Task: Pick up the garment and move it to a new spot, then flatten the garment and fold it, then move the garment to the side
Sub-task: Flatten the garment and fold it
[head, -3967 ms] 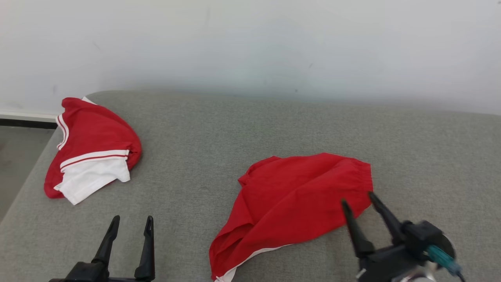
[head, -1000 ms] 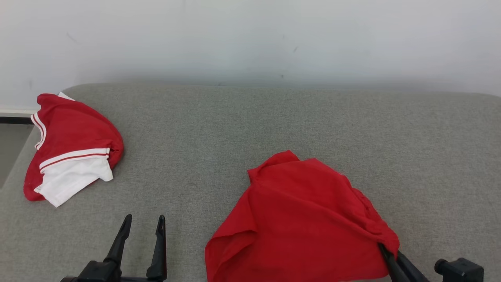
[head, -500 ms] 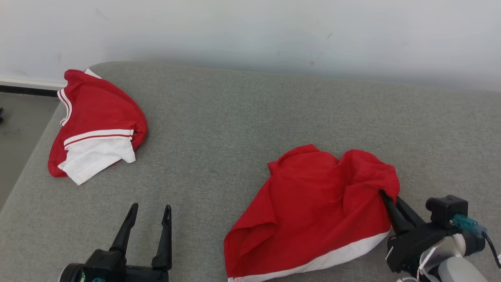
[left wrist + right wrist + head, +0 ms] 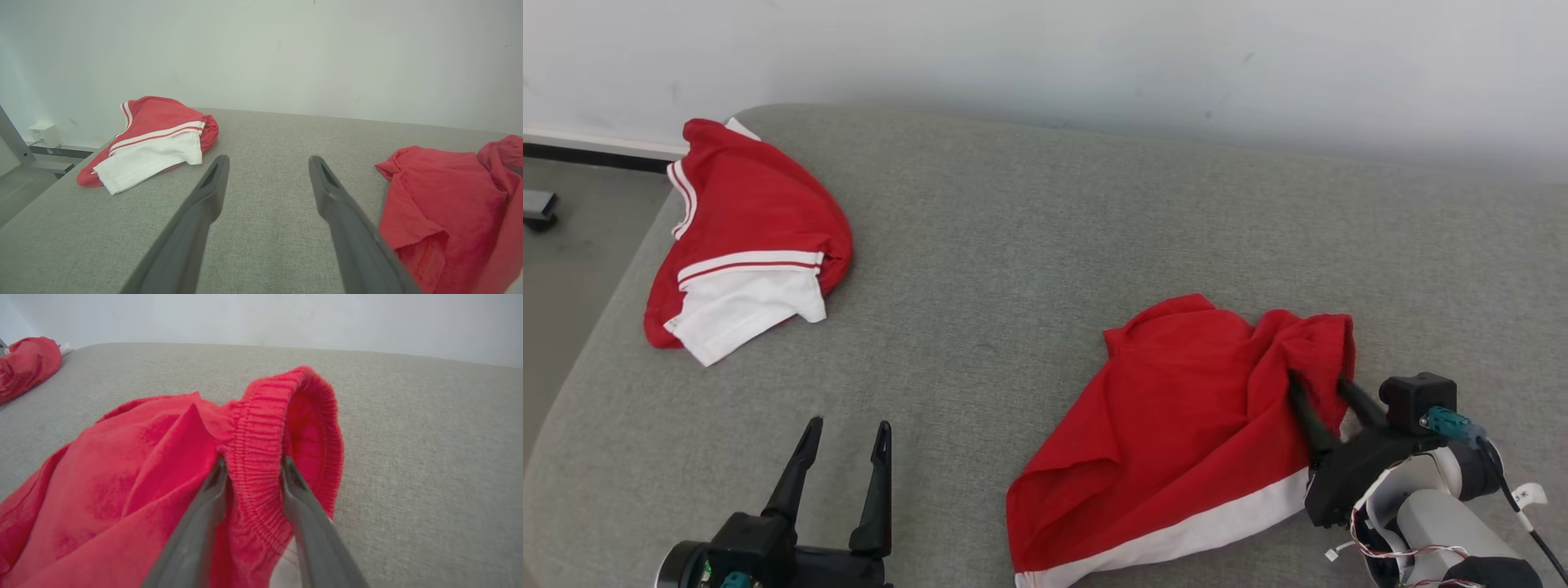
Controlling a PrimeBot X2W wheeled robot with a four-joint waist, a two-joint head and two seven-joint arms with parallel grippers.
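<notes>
Shorts (image 4: 1176,425) trail down-left from the waistband (image 4: 261,428) that the right claw (image 4: 1316,380) straddles at lower right, pinching or not I cannot tell; the spread left claw (image 4: 849,423) sits well apart.

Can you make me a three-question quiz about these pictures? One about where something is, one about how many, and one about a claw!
1. Where on the grey fabric cushion does the folded red-and-white cloth garment lie?
A) far left corner
B) right edge
C) middle

2. How many garments are on the cushion?
A) one
B) two
C) four

3. How is the left claw?
A) shut on cloth
B) shut, empty
C) open, empty

1 A: it sits by the far left corner in the head view.
2 B: that one plus the crumpled red shorts with a white band.
3 C: its fingers stand apart over bare cushion.
</notes>
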